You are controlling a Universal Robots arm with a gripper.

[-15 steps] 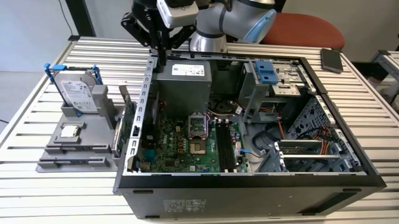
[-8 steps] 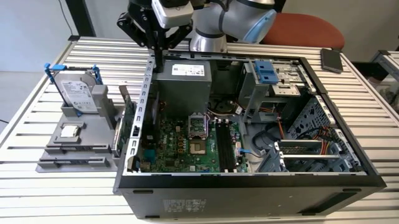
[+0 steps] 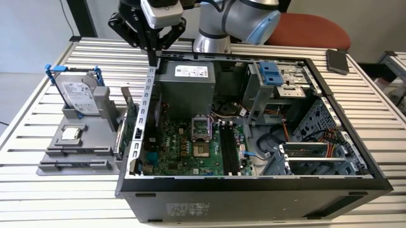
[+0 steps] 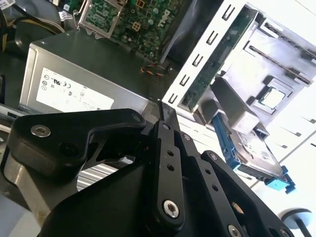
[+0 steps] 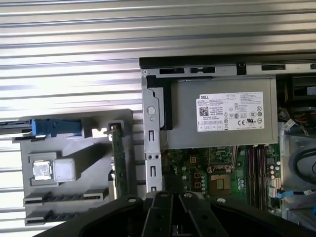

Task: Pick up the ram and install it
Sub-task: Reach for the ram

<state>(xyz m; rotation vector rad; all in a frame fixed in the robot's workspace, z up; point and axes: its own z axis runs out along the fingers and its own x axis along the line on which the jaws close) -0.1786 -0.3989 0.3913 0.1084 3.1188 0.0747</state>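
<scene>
We see gripper [image 3: 154, 49] shut and empty; black mem slots [image 3: 228, 148] lie toward surface's near edge.

This looks like a robotics lab or test workshop. An open computer case [image 3: 254, 199] lies on its side on a slatted metal table [image 3: 374, 95], its motherboard [image 3: 184, 152] bared. At nine o'clock of the case stands a grey fixture [image 3: 95, 137] holding loose parts. At twelve o'clock a robot arm [image 3: 235, 19] rises with its black gripper [image 3: 152, 49], and a red chair [image 3: 311, 28] sits at one o'clock.
</scene>
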